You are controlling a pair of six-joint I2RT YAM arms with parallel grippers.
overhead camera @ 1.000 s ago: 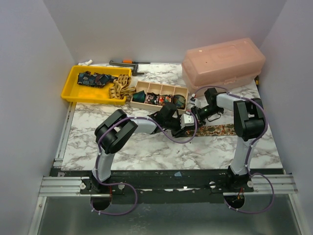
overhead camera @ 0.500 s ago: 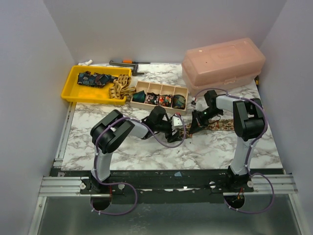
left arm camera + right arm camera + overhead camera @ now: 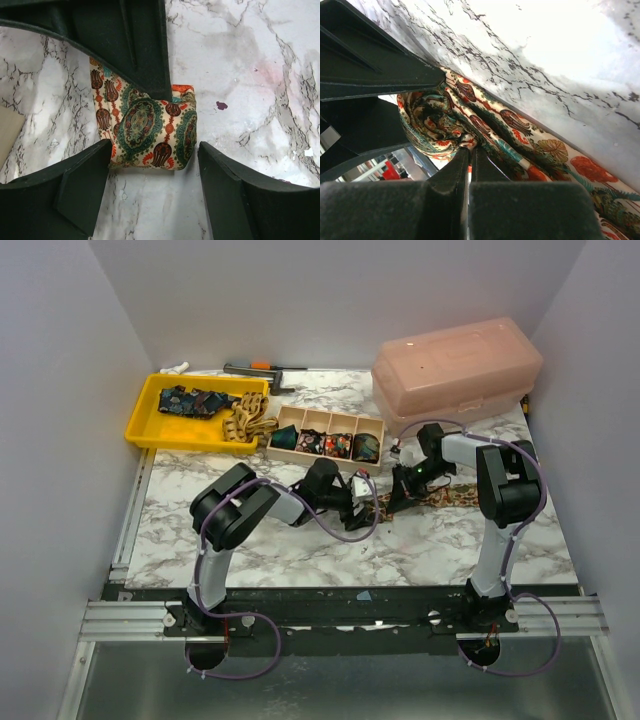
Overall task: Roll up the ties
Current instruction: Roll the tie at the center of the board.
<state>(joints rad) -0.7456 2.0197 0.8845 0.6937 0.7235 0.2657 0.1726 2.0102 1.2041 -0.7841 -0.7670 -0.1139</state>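
Note:
A cream tie with red and teal paisley (image 3: 445, 498) lies flat on the marble table, its left end rolled into a small coil. In the left wrist view the coil (image 3: 150, 125) sits just ahead of my open left gripper (image 3: 154, 165), between its two fingers but untouched. My right gripper (image 3: 397, 498) comes down on the coil from the far side. In the right wrist view it (image 3: 470, 150) is shut, pinching the cloth at the coil (image 3: 432, 125); the unrolled tie (image 3: 535, 150) runs off to the right. My left gripper (image 3: 362, 512) is low on the table, at the coil.
A yellow tray (image 3: 150, 430) at the back left holds a dark blue tie (image 3: 190, 400) and a tan tie (image 3: 245, 420). A wooden divided box (image 3: 312, 420) holds several rolled ties. A pink lidded box (image 3: 455, 370) stands at the back right. Small tools (image 3: 255, 367) lie by the back wall.
Over the last second my right gripper came down onto the tie's rolled end. In the last half second almost nothing has moved.

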